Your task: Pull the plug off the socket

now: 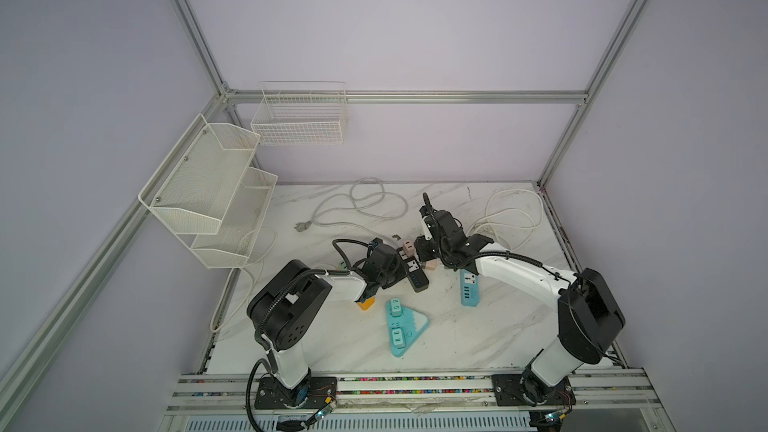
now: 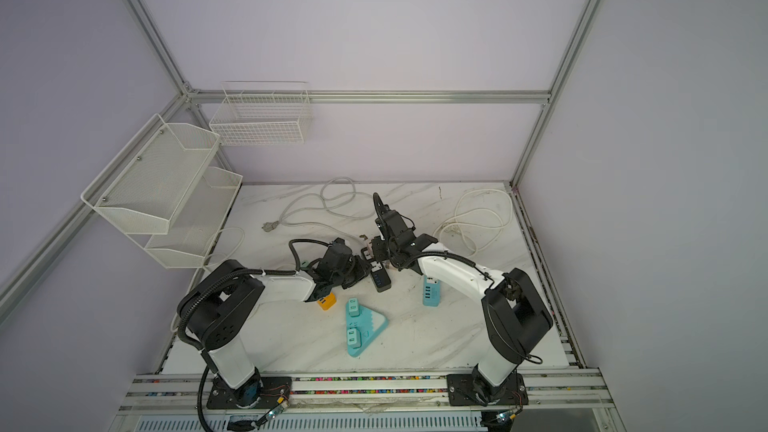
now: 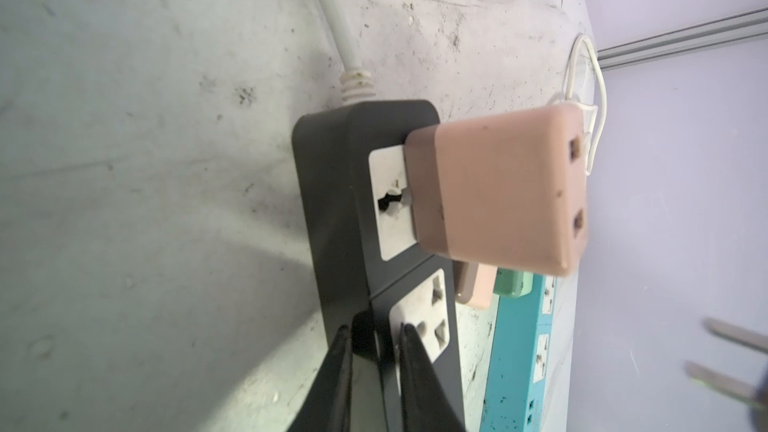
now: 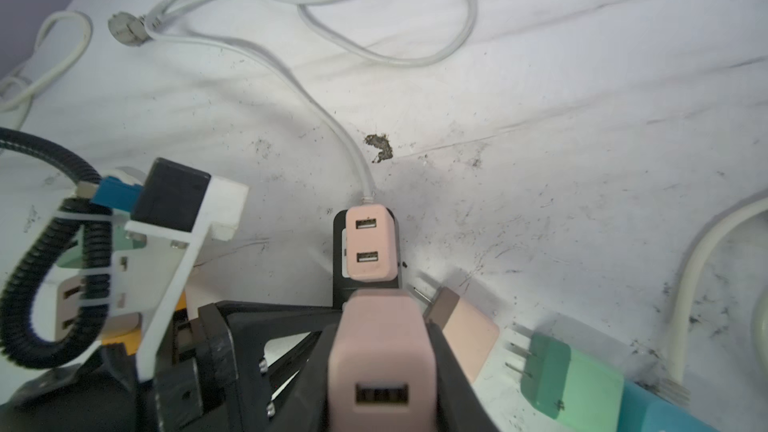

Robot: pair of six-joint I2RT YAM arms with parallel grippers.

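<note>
1. Right gripper (image 4: 380,342) is clamped on a pink plug (image 4: 382,371), USB port toward the wrist camera. The plug sits up above the power strip (image 4: 365,292), not in it.
2. Left gripper (image 3: 376,332) is opening at the power strip's long edge. One of its fingers (image 3: 338,367) is on the side wall, the other on the top face at the edge of an empty socket (image 3: 419,322).
3. Second pink plug (image 3: 494,189) is seated in the end socket, next to where the white cord (image 3: 345,43) enters the strip.
4. Two bare prongs (image 3: 731,347) show in the air at the edge of the left wrist view. They are blurred; cannot tell which plug they belong to.
5. Loose on the table (image 1: 498,326) just beside the strip: peach plug (image 4: 467,334) and green plug (image 4: 573,380), both on their sides.
6. In both top views the grippers meet over the power strip, mid-table.
7. Teal strip (image 1: 469,290) lies under the right arm. Triangular teal strip (image 1: 405,326) lies nearer the front with two mint plugs in it. Orange block (image 1: 366,304) is just beside the left arm.
8. The white cord loops off toward the far side of the table.
</note>
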